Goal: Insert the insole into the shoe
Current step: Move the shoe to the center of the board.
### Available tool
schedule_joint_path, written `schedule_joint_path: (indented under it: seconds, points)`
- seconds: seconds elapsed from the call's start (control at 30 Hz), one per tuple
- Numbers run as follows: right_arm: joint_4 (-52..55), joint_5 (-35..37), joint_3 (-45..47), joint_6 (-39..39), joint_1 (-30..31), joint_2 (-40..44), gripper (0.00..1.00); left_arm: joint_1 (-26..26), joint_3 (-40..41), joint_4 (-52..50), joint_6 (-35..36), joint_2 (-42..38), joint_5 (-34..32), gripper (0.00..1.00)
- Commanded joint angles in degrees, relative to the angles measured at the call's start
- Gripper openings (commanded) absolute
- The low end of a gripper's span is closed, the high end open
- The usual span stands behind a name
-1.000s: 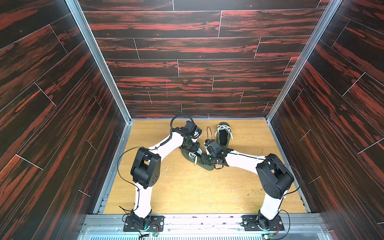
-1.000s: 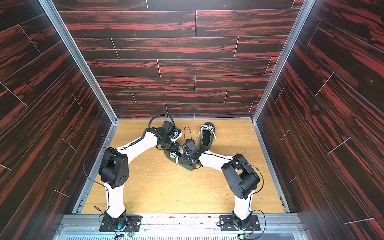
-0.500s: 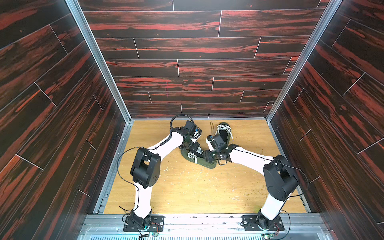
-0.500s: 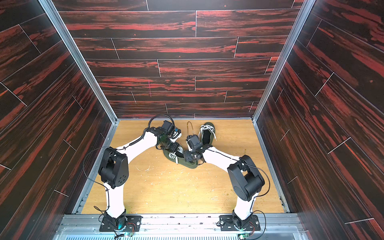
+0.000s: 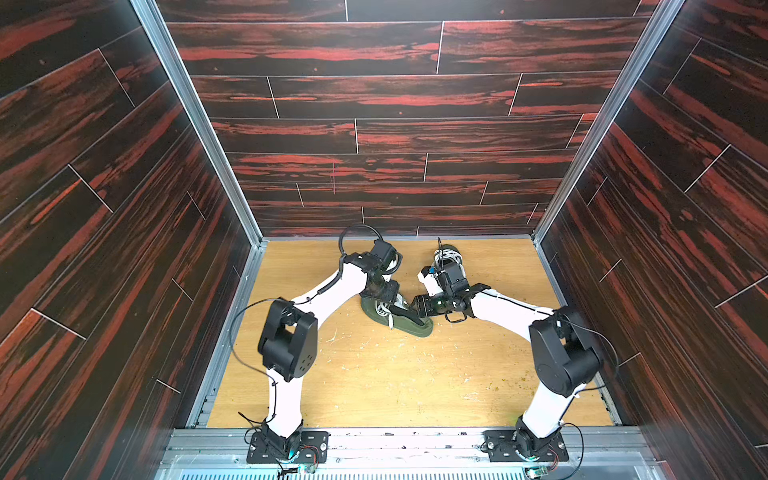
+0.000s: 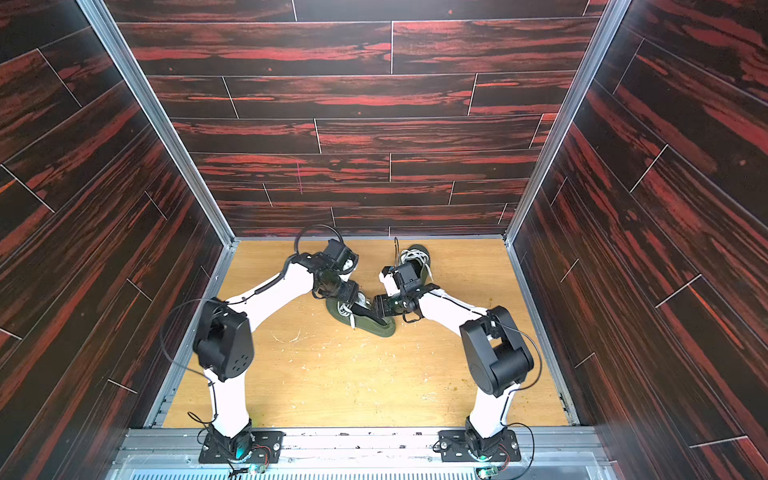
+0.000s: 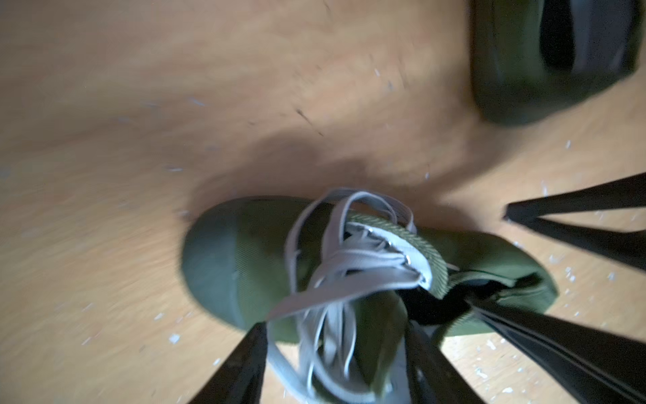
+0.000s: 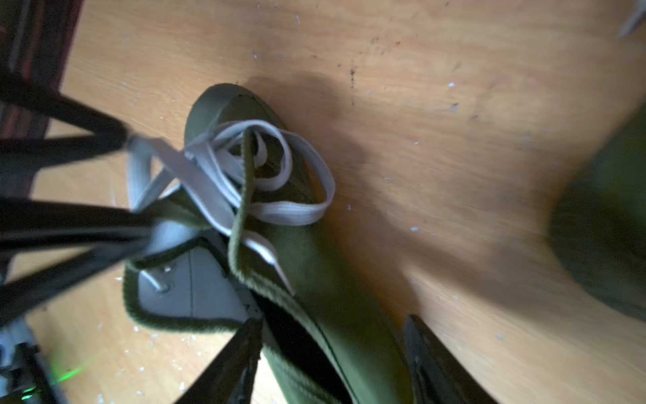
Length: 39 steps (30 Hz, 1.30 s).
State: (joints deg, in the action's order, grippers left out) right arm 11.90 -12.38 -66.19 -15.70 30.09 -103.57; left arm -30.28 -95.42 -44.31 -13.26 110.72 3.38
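**Black insole in the green shoe, both grippers open over it**

On the wooden table (image 5: 395, 386), a little toward the far edge from the middle, a green canvas shoe (image 5: 409, 328) lies between the two arms. Its opening holds the black insole (image 8: 293, 339), which runs lengthwise from the heel toward the laces (image 7: 349, 266). The insole's front end is hidden under them, so whether it sits flat cannot be told. One side wall is folded outward and shows its grey lining (image 8: 195, 290).

The left gripper (image 7: 335, 325) has its jaws apart, astride the laced front of the shoe. The right gripper (image 8: 334, 318) is at the heel end with its jaws apart too. One finger is over the insole and the other is just outside the shoe's wall.

A second green shoe (image 5: 451, 251) stands near the table's far edge. The blurred wrist views do not show what is inside it.
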Motion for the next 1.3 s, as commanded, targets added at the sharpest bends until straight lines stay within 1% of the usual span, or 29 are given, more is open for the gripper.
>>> schedule_joint_path:
  seconds: [0.0,0.1,0.13,0.23,0.3,0.43,0.53,0.63,0.73,0.8,0.9,1.0,1.17,1.27]
  points:
    - [-3.64,-6.62,1.56,-2.31,-0.32,-2.47,0.67,0.03,2.74,-2.89,-10.22,-9.34,-7.18,0.65]
    - [-5.98,-9.74,3.57,-5.77,-0.04,-2.85,0.66,-0.04,9.18,-3.66,-17.58,-15.11,-10.95,0.65]
    - [-7.22,-10.74,4.49,-7.33,0.14,-2.67,0.65,-0.04,11.98,-2.86,-19.50,-16.83,-11.04,0.65]
    - [-12.55,-13.39,8.32,-15.26,1.46,-1.35,0.64,-0.68,22.00,1.69,-26.77,-21.74,-10.85,0.65]
    - [-16.40,-13.89,10.38,-21.64,3.71,-0.54,0.63,-1.83,27.29,5.12,-30.99,-23.63,-11.02,0.66]
    - [-21.38,-13.56,10.40,-28.83,8.46,-0.88,0.63,-4.44,31.13,7.76,-35.93,-23.95,-13.00,0.66]
    - [-22.44,-14.74,8.85,-31.06,9.47,-2.08,0.63,-5.98,31.96,9.42,-37.86,-22.30,-14.60,0.67]
    - [-20.78,-14.66,8.29,-30.12,9.43,-1.01,0.63,-6.83,32.75,12.43,-38.97,-20.38,-14.81,0.67]
    - [-14.21,-10.98,7.60,-25.95,8.98,2.08,0.63,-7.03,32.85,13.64,-40.28,-18.71,-16.30,0.66]
    - [-10.87,-9.21,8.03,-23.86,7.62,4.47,0.63,-7.05,32.84,13.48,-40.57,-18.00,-17.40,0.64]
    - [-8.33,-8.81,9.68,-22.06,4.69,8.11,0.63,-7.07,32.24,12.56,-40.15,-17.59,-18.98,0.61]
    - [-4.50,-6.58,9.73,-18.97,2.86,10.98,0.63,-7.07,32.34,12.67,-39.48,-17.26,-18.84,0.59]
    - [2.94,-1.30,7.01,-14.05,2.55,13.93,0.64,-6.98,31.75,14.01,-39.37,-13.62,-17.33,0.55]
    - [6.05,0.94,5.44,-12.27,2.47,15.44,0.64,-6.64,30.78,14.55,-39.35,-11.00,-18.00,0.49]
